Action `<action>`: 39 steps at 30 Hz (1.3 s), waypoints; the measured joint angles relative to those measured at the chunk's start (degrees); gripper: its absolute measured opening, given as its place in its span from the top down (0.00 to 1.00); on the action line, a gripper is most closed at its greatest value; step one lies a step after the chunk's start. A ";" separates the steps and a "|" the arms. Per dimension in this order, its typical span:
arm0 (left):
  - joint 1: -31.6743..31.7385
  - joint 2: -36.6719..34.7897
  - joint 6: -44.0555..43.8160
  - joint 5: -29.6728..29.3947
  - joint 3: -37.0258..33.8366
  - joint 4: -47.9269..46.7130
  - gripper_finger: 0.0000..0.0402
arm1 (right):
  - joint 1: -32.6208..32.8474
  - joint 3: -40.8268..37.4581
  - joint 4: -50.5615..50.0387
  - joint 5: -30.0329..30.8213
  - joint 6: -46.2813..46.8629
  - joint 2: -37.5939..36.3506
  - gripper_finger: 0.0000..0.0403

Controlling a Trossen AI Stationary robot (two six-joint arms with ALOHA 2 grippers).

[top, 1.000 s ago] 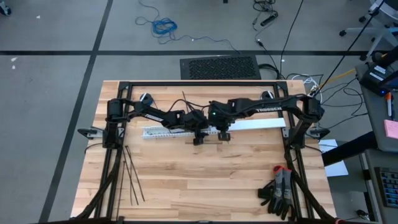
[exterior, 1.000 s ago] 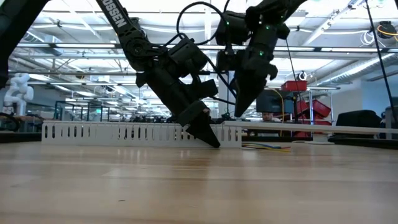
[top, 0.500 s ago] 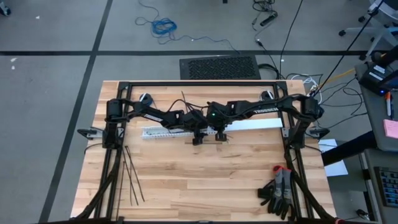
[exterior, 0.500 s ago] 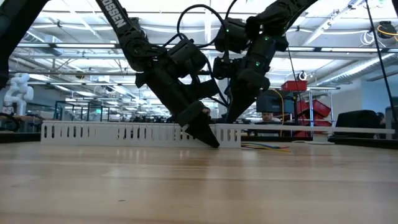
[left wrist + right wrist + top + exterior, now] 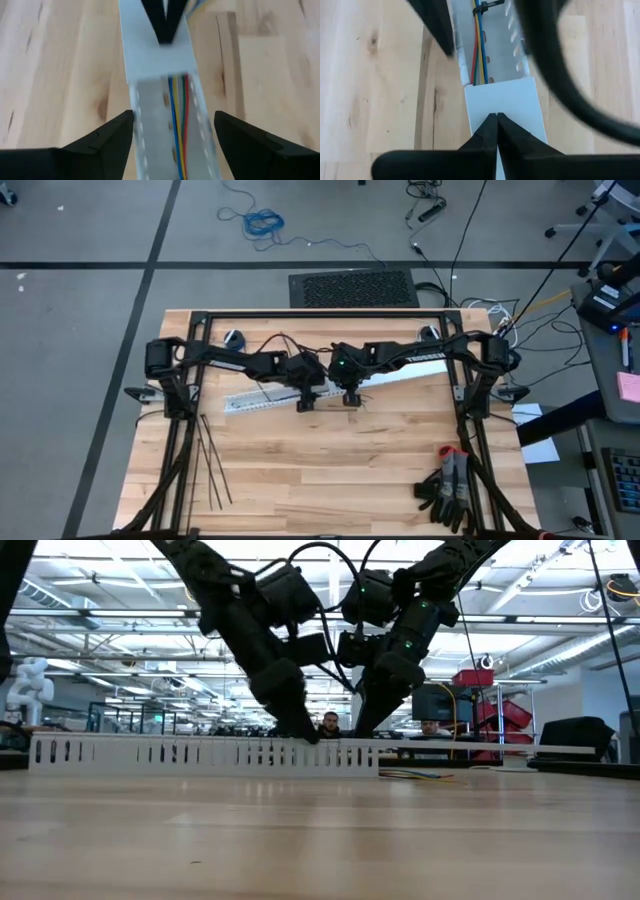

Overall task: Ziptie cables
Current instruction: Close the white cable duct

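Cables (image 5: pixel 478 45): blue, yellow, green and red wires lying lengthwise inside the open slotted section of the white duct (image 5: pixel 262 397); a black tie (image 5: pixel 485 5) crosses them at the far end in the right wrist view.
Cables to left gripper (image 5: pixel 172 131): the wires run along the channel between its two fingers, which stand apart on either side of the duct walls, not clamped on anything.
Cables to right gripper (image 5: pixel 495 125): fingers pressed together, tip resting on the duct's solid white cover (image 5: pixel 502 107), just short of where the wires emerge.
Grippers to each other: side by side at mid-table, facing each other along the duct.
Zipties (image 5: pixel 208 460): loose black strips on the left front of the table (image 5: pixel 330 470), well apart from both grippers.
Gloves (image 5: pixel 448 488): at the right front corner.
Background: two people (image 5: pixel 330 725) behind the table in the low view.
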 joint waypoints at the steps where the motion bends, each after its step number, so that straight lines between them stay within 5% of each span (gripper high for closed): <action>1: -0.06 -0.61 -0.31 -0.01 0.04 -1.95 0.32 | -0.06 -0.02 0.00 0.00 0.06 0.00 1.00; 7: -0.71 -1.24 -3.79 -2.12 -2.75 -7.18 0.32 | -0.13 -0.03 -0.15 0.07 0.10 0.00 1.00; 13: -0.75 -1.09 -7.42 -3.49 -8.56 0.28 0.32 | -0.13 -0.05 0.00 0.09 0.54 0.00 1.00; 20: -0.65 -0.89 -6.67 -4.14 -9.11 2.38 0.43 | -0.26 -0.29 3.96 -0.35 1.11 0.10 1.00; 32: -0.60 -0.48 -6.06 -4.42 -9.16 3.28 0.43 | 0.52 0.72 10.42 0.30 2.14 4.15 1.00; 39: -0.48 0.09 -4.65 -4.52 -8.90 4.96 0.43 | 0.91 1.44 5.65 2.70 1.11 -2.51 1.00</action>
